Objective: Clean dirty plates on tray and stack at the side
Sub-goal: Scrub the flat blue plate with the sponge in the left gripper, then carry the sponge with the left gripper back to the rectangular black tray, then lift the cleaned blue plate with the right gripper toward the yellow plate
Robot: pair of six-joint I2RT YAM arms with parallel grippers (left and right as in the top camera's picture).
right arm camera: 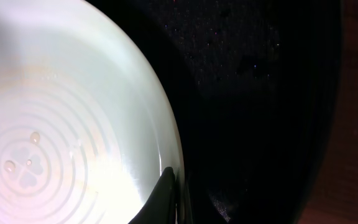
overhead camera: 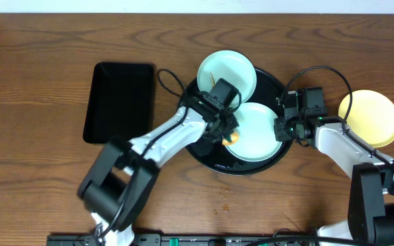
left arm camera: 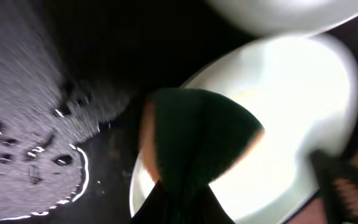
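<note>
Left claw (overhead camera: 230, 137) is clamped on your green-and-orange sponge (left arm camera: 197, 137), down on the front plate (overhead camera: 258, 133) inside the round black tray (overhead camera: 204, 156). Your right claw (overhead camera: 280, 130) pinches that plate's right rim (jaws tight). The rear plate (overhead camera: 234, 68) overlaps the tray's back rim, and the yellow plate (overhead camera: 371, 117) sits apart on the bench (overhead camera: 46, 55).
</note>
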